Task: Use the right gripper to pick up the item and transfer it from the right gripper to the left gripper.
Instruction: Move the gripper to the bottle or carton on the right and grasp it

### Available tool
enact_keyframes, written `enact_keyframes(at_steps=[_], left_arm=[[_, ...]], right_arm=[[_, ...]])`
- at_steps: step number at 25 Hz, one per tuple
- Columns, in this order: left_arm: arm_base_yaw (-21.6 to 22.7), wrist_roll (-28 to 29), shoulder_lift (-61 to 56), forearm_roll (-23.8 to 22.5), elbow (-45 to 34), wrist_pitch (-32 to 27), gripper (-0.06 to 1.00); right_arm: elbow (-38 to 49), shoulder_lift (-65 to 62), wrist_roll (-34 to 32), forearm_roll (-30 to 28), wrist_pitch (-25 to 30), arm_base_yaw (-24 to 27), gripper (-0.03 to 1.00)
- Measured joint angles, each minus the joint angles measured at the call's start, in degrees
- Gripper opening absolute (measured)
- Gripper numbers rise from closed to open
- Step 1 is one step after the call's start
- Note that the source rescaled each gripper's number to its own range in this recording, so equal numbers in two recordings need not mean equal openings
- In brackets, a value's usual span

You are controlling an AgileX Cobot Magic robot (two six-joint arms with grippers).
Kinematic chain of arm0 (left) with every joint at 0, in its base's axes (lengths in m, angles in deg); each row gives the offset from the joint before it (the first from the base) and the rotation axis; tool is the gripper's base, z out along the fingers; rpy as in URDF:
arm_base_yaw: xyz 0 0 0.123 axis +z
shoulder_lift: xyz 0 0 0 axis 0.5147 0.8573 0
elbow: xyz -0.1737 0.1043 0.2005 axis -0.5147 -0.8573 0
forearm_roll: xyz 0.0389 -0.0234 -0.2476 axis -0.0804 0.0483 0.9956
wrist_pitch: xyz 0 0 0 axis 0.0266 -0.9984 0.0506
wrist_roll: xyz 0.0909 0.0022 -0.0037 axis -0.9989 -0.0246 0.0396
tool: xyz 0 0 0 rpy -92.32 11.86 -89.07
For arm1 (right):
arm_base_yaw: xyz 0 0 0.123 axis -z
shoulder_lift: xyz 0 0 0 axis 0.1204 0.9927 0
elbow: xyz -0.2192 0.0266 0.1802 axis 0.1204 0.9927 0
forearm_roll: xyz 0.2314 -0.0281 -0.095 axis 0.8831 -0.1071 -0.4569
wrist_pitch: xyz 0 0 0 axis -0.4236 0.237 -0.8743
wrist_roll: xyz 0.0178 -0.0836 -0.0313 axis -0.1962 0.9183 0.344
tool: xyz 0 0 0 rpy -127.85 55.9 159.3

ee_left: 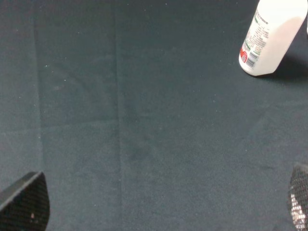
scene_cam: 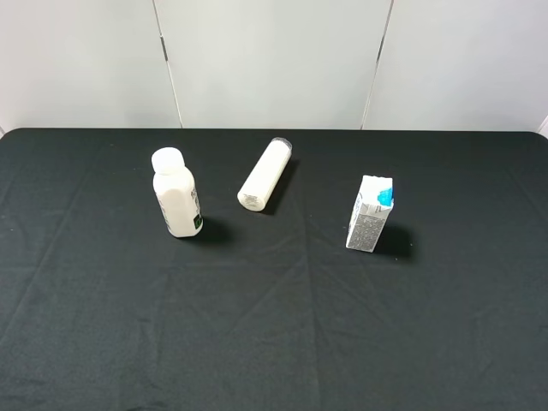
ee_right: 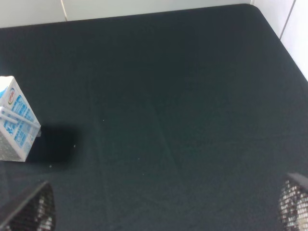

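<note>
Since the drink carton [scene_cam: 371,214] stands untouched, you have all steps left: right gripper [ee_right: 162,208], left gripper [ee_left: 162,201], fingers spread, empty.

Laboratory-style test bench for robot manipulation: a plain, staged work surface.
The table [scene_cam: 257,342] is draped from edge to edge in creased black cloth and backed by plain white wall panels [scene_cam: 274,60] that meet at thin dark seams [scene_cam: 167,64]. The lighting is even and flat. Three white containers are set well apart on the cloth like sample pieces — a capped bottle [scene_cam: 175,204] standing, a tube [scene_cam: 265,175] on its side, and a drink carton [scene_cam: 371,214] upright.
</note>
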Motion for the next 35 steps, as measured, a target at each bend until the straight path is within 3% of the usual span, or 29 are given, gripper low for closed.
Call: enact_keyframes(at_steps=[35], left_arm=[[0.0,0.0,0.0,0.0,0.0,0.0,0.97]], right_arm=[[0.0,0.0,-0.21,0.0,0.0,0.0,1.0]])
